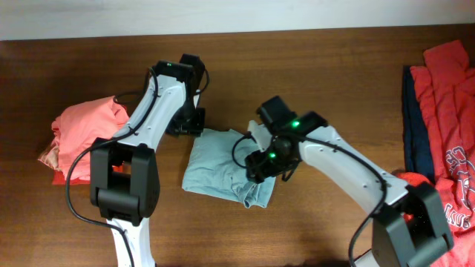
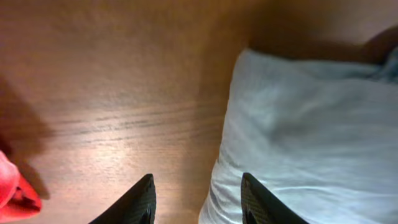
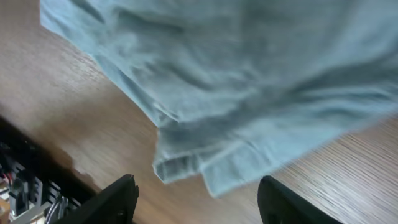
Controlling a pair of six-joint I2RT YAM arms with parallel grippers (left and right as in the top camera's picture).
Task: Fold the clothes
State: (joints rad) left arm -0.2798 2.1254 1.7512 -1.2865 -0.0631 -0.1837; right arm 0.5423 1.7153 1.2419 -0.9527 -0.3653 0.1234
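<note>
My left gripper [image 2: 198, 205] is partly open, holding nothing, at an edge of the folded light blue shirt [image 1: 215, 159] lying mid-table [image 1: 334, 67]. My right gripper [image 3: 199, 202] gapes empty over its hem. A pink shirt [image 1: 82, 126] lies left and a red pile [image 1: 445, 111] lies right.

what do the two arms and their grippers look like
Both arms have white links joined by bulky black joints, with black cables looping alongside. The left arm shows no green light, the right arm two. The left gripper and right gripper each have two plain black tapered fingers.
</note>
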